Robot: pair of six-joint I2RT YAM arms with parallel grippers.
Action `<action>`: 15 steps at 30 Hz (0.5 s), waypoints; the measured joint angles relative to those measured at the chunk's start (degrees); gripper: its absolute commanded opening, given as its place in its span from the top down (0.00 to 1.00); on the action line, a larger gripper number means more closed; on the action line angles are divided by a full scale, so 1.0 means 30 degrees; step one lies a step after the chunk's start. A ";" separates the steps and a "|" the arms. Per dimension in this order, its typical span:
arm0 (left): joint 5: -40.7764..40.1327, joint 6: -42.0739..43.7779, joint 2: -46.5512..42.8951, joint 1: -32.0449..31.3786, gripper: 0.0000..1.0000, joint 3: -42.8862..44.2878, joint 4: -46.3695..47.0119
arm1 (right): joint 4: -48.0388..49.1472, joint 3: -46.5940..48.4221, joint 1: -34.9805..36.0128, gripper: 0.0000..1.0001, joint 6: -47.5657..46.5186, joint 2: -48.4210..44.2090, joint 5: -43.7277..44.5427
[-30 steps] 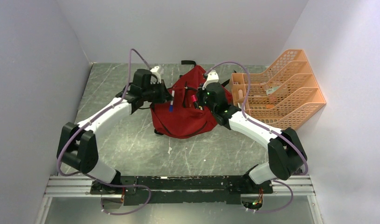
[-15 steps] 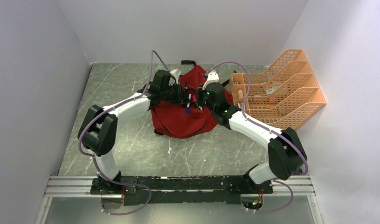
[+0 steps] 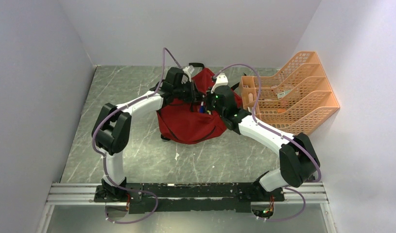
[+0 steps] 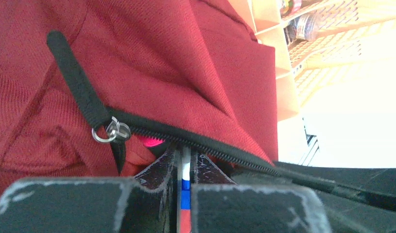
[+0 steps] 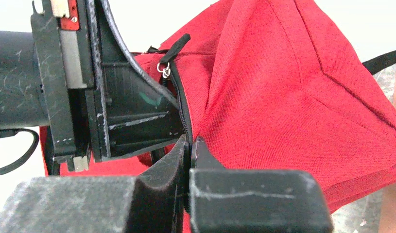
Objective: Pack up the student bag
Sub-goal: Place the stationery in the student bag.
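Note:
The dark red student bag (image 3: 186, 124) lies in the middle of the table, its zipped mouth toward the back. My left gripper (image 3: 200, 103) is shut on a thin white and blue pen (image 4: 185, 187) whose tip pokes under the black zipper edge (image 4: 200, 143) into the bag's opening. My right gripper (image 3: 209, 108) is shut on the bag's zipper edge (image 5: 184, 121) and holds the opening up. The left gripper's black body (image 5: 128, 104) fills the left of the right wrist view. A black zipper pull (image 4: 79, 80) with a metal ring hangs by the opening.
An orange plastic mesh file organizer (image 3: 293, 94) with small items in it stands right of the bag, near the right wall. Walls close the table at left, back and right. A black strap (image 3: 197, 64) sticks out behind the bag.
My left arm has swung right with the pen, from the bag's left side to its opening beside the right gripper. The right gripper has stayed in place on the zipper edge.

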 measured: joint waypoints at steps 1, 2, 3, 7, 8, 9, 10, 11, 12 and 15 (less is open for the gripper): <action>0.0036 -0.0051 0.0160 0.0000 0.95 0.0226 0.0007 | -0.0007 0.0000 0.0000 1.00 0.0000 0.0000 0.0000; 0.0058 -0.0102 0.0299 0.0000 0.95 0.0437 0.0007 | -0.0015 0.0007 0.0000 1.00 -0.0007 0.0000 -0.0007; 0.0124 -0.0146 0.0423 0.0000 0.95 0.0663 -0.0007 | -0.0015 0.0022 0.0000 1.00 -0.0007 0.0000 -0.0007; 0.0386 -0.0386 0.0896 0.0000 0.95 0.1333 -0.0007 | -0.0022 0.0029 -0.0007 1.00 -0.0007 -0.0007 0.0015; 0.0437 -0.0423 0.1013 0.0000 0.95 0.1464 0.0000 | -0.0022 0.0029 0.0000 1.00 -0.0007 -0.0007 0.0029; 0.0510 -0.0481 0.1166 0.0000 0.95 0.1596 0.0000 | -0.0022 0.0029 -0.0007 1.00 -0.0007 -0.0007 0.0036; 0.0576 -0.0525 0.1297 0.0000 0.95 0.1705 0.0000 | -0.0022 0.0029 -0.0007 1.00 0.0000 -0.0007 0.0036; 0.0634 -0.0605 0.1457 0.0000 0.95 0.1807 0.0000 | -0.0029 0.0029 -0.0007 1.00 -0.0007 -0.0007 0.0029; 0.0670 -0.0663 0.1610 0.0000 0.95 0.1931 0.0000 | -0.0029 0.0029 -0.0007 1.00 -0.0007 -0.0007 0.0029; 0.0714 -0.0933 0.2055 0.0000 0.95 0.2215 -0.0007 | -0.0051 0.0029 -0.0007 1.00 0.0000 -0.0007 0.0029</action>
